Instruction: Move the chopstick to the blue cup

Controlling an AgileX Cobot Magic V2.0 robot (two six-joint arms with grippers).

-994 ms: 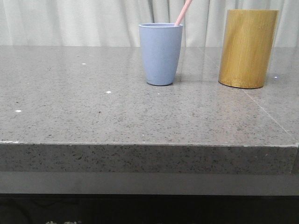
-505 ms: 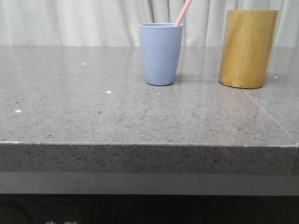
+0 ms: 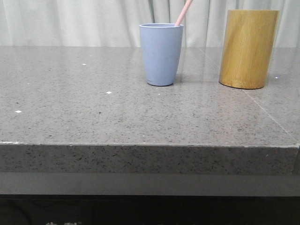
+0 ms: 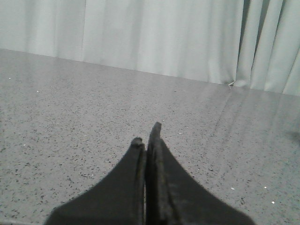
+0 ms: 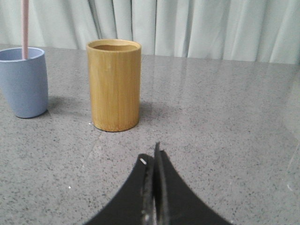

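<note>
The blue cup (image 3: 161,54) stands upright on the grey stone table at the back middle. A pale pink chopstick (image 3: 184,12) leans out of its mouth to the right, its lower part hidden inside. In the right wrist view the same blue cup (image 5: 23,82) holds the chopstick (image 5: 25,28). My right gripper (image 5: 152,156) is shut with nothing in it, well short of the cup. My left gripper (image 4: 147,133) is shut and empty over bare table.
A taller yellow-brown bamboo holder (image 3: 248,48) stands to the right of the cup, and it is the nearest thing ahead of the right gripper (image 5: 114,84). The table's front edge (image 3: 150,145) runs across the front view. Pale curtains hang behind.
</note>
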